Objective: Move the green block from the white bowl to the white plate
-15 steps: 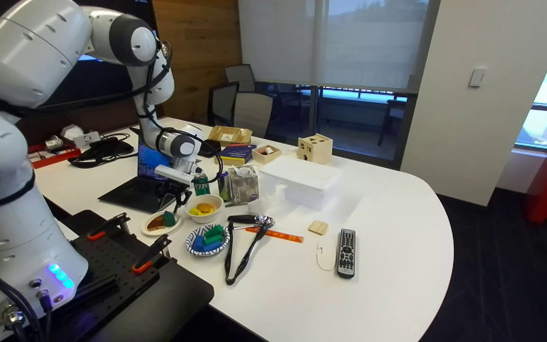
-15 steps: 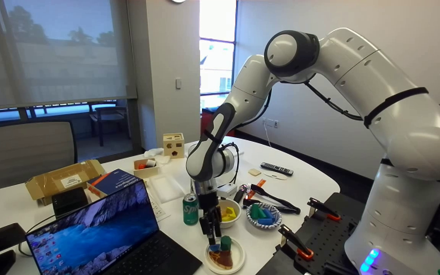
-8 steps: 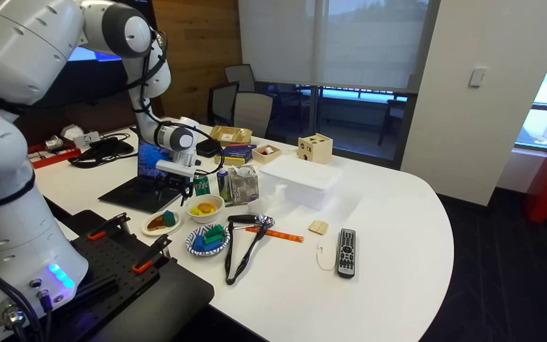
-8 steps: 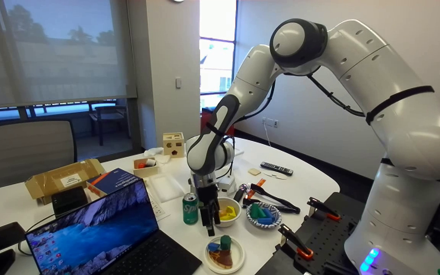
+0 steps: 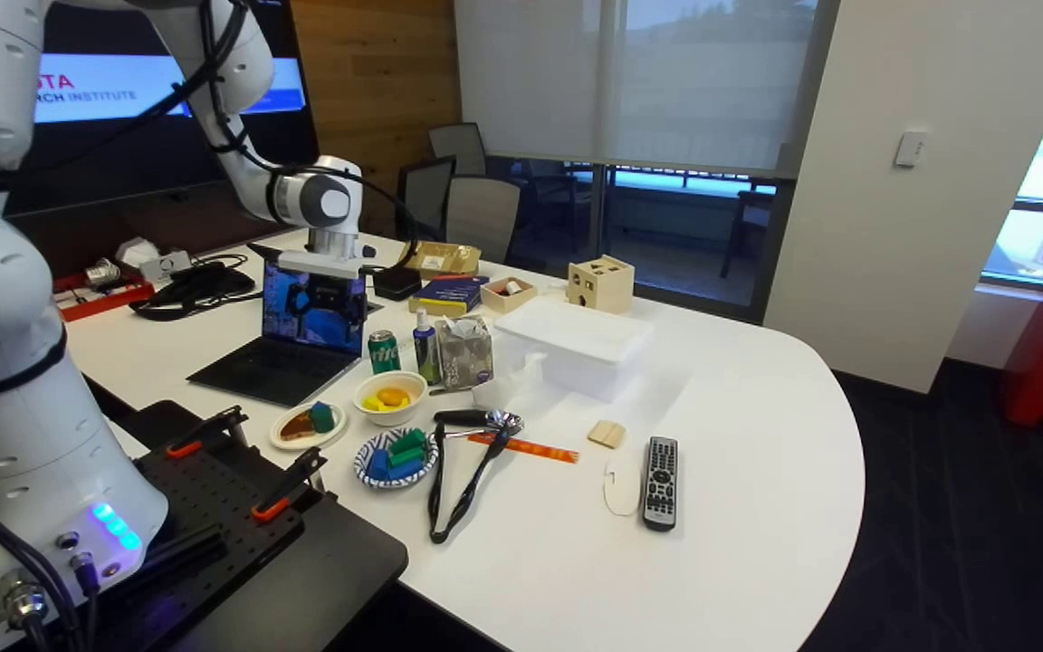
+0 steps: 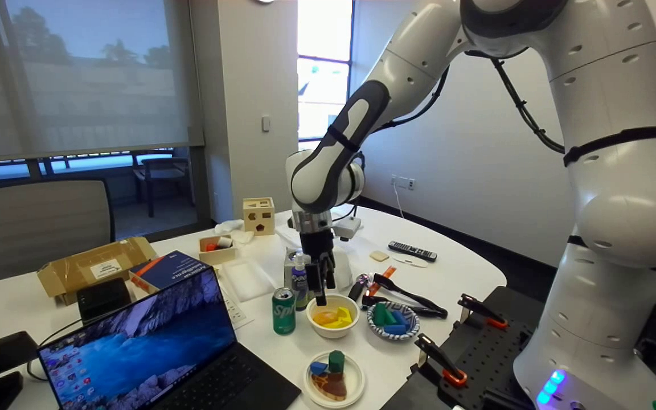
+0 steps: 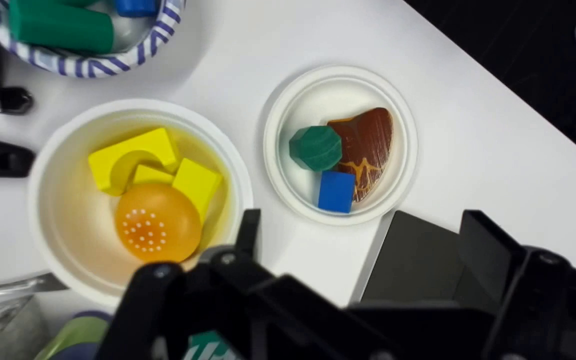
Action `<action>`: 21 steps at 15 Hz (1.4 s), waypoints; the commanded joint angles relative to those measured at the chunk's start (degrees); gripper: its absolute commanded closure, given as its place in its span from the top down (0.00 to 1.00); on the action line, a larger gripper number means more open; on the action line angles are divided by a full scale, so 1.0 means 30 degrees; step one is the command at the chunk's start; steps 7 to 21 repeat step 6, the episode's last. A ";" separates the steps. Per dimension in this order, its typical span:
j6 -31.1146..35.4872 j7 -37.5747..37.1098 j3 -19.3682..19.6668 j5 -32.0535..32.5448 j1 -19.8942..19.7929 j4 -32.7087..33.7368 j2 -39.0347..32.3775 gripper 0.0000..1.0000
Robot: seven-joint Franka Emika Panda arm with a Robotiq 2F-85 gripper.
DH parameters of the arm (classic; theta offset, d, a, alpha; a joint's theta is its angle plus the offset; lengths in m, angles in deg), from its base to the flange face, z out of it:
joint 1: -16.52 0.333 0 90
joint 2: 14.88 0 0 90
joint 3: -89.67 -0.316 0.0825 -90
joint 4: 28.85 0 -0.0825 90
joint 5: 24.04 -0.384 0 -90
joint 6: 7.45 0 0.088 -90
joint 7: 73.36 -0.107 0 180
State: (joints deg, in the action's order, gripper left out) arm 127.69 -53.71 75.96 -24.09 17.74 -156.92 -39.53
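Gripper [image 7: 360,230] hangs above the table [image 5: 739,435], fingers [image 7: 490,252] apart, nothing between them. The green block [image 7: 316,148] rests on the white plate [image 7: 273,142], towards the bowl-side edge; the white bowl [image 7: 75,210] holds yellow blocks [image 7: 196,185] and an orange piece [image 7: 168,210], no green in sight. Placing looks finished; the next move calls only for parking clear.

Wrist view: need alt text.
A white plate holds a green block, a blue block and a brown piece. To its left in frame, a white bowl holds yellow blocks and an orange dome; open jaws show along the bottom.
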 commanded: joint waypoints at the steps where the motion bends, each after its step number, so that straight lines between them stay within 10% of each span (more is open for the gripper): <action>1: -0.0013 -0.1683 0.0827 0.0382 0.0674 -0.1617 0.2923 1.00; 21: -0.0213 -0.2539 0.1495 0.1508 0.1148 -0.1907 0.4273 1.00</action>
